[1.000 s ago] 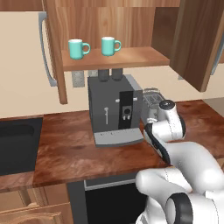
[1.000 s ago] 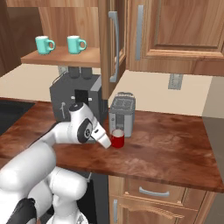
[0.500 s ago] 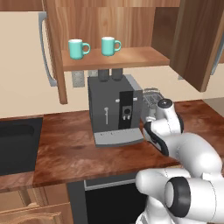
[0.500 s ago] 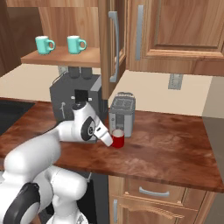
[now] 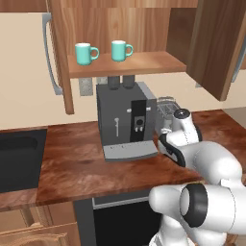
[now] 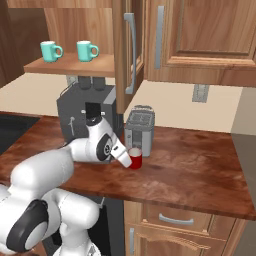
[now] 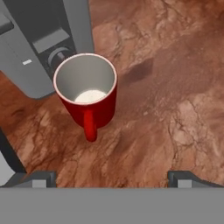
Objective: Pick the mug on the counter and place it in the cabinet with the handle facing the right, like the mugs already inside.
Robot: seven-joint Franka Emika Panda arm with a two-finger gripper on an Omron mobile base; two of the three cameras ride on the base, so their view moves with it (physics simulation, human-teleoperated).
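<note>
Red mug (image 7: 87,94) stands on the worktop (image 7: 175,87) beside the toaster (image 6: 139,129). Wide-open claw (image 7: 109,177) holds nothing; it may bump the mug's handle (image 7: 89,124), maybe tipping it.

The robot arm (image 6: 47,172) was made of big, round, shiny white parts that looked like fat tubes. It had dark grey rings and round caps at its joints. Its hand (image 6: 121,157) was white with a dark band.
</note>
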